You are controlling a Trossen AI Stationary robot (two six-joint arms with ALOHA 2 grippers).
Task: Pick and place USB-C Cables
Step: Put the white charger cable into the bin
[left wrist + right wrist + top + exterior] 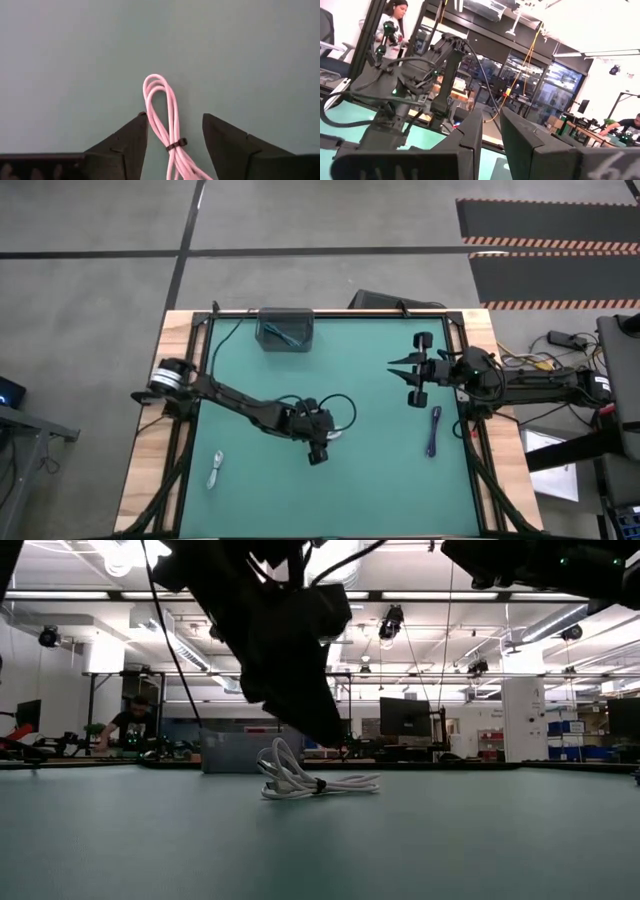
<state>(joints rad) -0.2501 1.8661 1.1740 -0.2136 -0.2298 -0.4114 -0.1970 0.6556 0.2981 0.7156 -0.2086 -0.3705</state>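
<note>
A white USB-C cable bundle (pixel 310 780), bound with a small dark tie (pixel 176 145), lies flat on the green table. My left gripper (pixel 175 117) hangs just above it, open, one finger on each side of the bundle's looped end; in the high view my left gripper (pixel 318 452) hides most of it. A second white bundle (pixel 215 470) lies at the near left. A dark blue-purple bundle (pixel 434 430) lies at the right. My right gripper (pixel 398 368) hovers at the far right above the table, slightly open and empty; the right wrist view (pixel 491 112) shows the gap.
A dark bin (pixel 285 330) stands at the table's far edge with a grey-blue cable inside. A wooden border (pixel 150 450) and black rails frame the green mat. People work at benches in the room beyond (pixel 130 725).
</note>
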